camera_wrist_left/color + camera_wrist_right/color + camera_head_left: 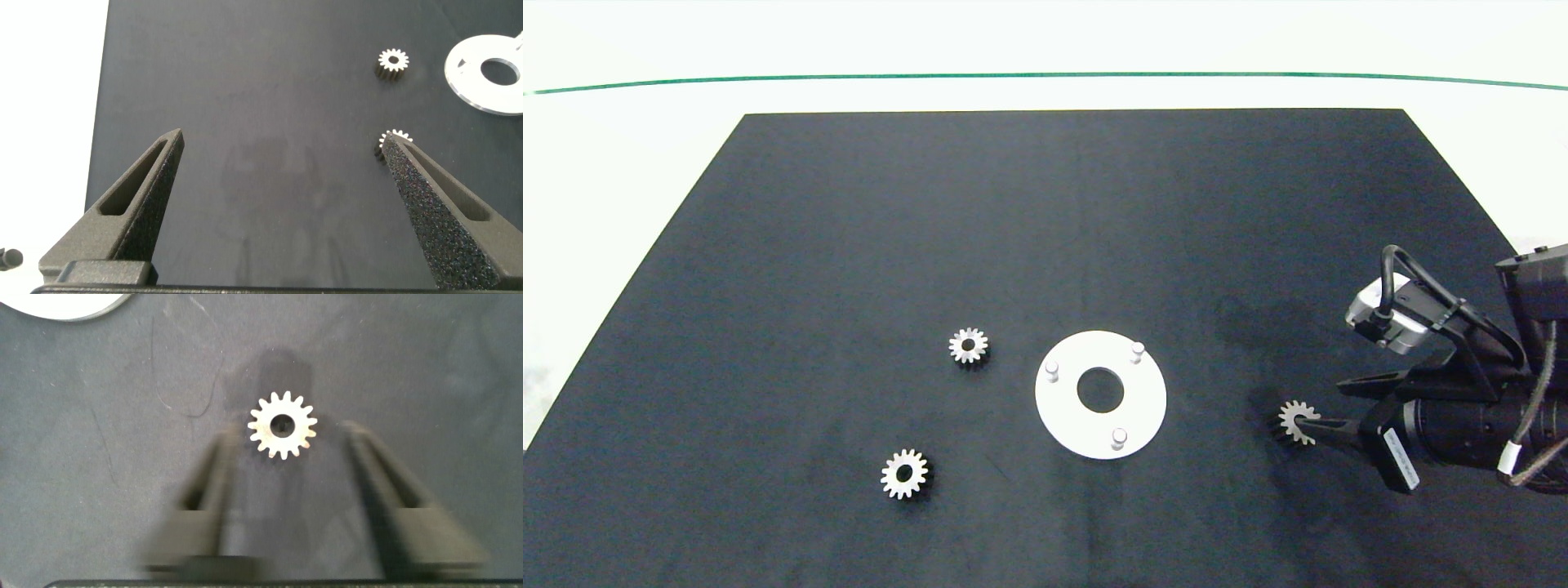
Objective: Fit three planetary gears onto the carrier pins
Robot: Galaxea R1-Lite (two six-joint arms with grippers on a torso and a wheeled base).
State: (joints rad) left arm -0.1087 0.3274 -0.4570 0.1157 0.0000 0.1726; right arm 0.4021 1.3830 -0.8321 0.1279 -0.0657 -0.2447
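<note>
The right gripper (282, 469) hangs with jaws spread, one planetary gear (283, 425) just ahead of the gap — flat on the black mat (849, 245). The white disc (1066, 416) bears three bare carrier pins (1052, 370); two more gears (969, 345) lie beyond it, the left gripper (278, 147) spread wide near them.

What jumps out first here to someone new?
The white disc with three bare carrier pins sits mid-mat. The right gripper, open, hangs just short of one planetary gear right of the disc. Two more gears lie to the disc's left.
</note>
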